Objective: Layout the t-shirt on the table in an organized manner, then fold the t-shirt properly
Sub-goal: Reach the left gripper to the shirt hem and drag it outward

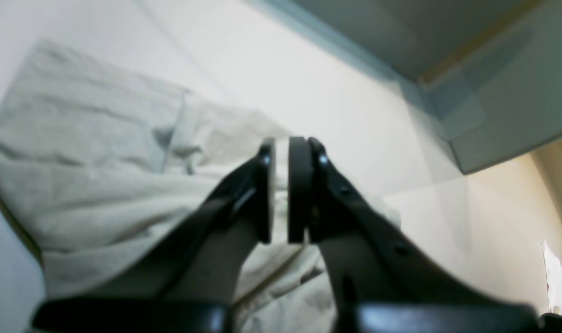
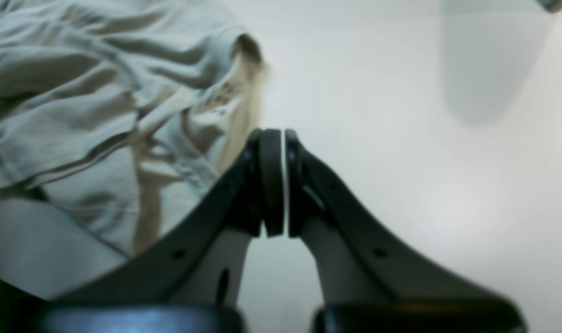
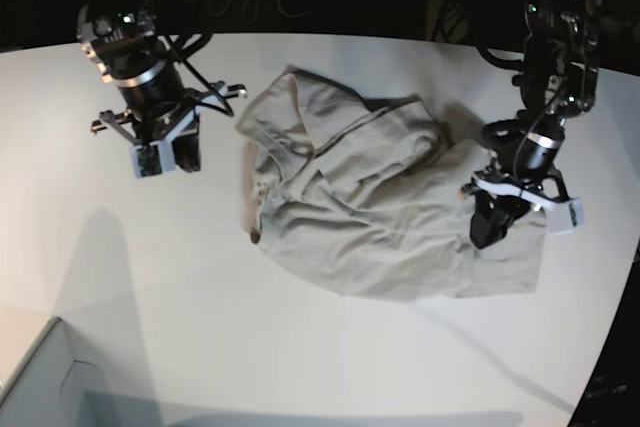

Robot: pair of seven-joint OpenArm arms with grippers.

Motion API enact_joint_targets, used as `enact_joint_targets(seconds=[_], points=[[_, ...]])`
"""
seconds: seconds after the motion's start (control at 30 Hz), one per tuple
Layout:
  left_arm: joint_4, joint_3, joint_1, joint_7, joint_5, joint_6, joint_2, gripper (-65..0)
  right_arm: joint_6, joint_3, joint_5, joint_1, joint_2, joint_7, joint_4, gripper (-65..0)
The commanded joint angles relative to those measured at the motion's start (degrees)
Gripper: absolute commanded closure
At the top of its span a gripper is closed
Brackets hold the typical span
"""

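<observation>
The t-shirt [image 3: 370, 207], light grey-beige, lies crumpled and wrinkled in the middle of the white table [image 3: 200, 297]. My left gripper [image 3: 487, 232] is well above the shirt's right part. In the left wrist view its jaws [image 1: 281, 152] stand a narrow gap apart with nothing pinched between them, and the t-shirt [image 1: 100, 185] spreads under and to the left of them on the table [image 1: 308, 69]. My right gripper [image 3: 165, 162] hangs over bare table left of the shirt. In its wrist view this gripper [image 2: 284, 138] is shut on nothing, with the t-shirt [image 2: 77, 115] bunched at the left.
A pale grey box corner [image 3: 40, 387] sits at the front left of the base view, and a grey box shape [image 1: 493, 92] fills the upper right of the left wrist view. The table's curved edge [image 3: 620, 327] runs close to the left arm.
</observation>
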State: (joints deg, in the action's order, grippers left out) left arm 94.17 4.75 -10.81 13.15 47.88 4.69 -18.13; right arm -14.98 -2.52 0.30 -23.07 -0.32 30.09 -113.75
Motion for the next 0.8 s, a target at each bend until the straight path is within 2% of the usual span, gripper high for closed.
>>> enact_joint_targets(seconds=[0.0,0.13,0.33,0.5,0.67,0.77], points=[[0.47,0.39,0.04,-0.62,0.34,0.45,-0.81,-5.6,0.52,-0.33,-0.34,-0.53,0.27,-1.47,-0.40,0.0],[-5.25,5.93,-1.37,-0.18,0.78,0.45,-0.55,-14.9,0.52,2.48,-0.34,-1.85,0.45,-1.47,-0.05,0.0],[-15.18,16.48,0.21,0.17,0.96,0.45,0.24,-33.9,0.52,2.92,-0.34,-2.47,0.45,-1.21,0.48,0.0],[-23.36,19.29,6.10,-0.09,0.96,0.54,0.59,-34.9,0.52,2.74,-0.34,-2.38,0.62,-1.38,2.33,0.0],[-34.26,18.67,14.37,0.08,0.78,0.54,0.68,-35.0,0.52,2.74,-0.34,-2.47,0.62,-1.12,2.68,0.0],[-40.50,15.77,18.85,-0.27,0.78,0.54,0.68,-34.8,0.52,2.48,-0.34,-2.56,0.62,-1.12,2.68,0.0]])
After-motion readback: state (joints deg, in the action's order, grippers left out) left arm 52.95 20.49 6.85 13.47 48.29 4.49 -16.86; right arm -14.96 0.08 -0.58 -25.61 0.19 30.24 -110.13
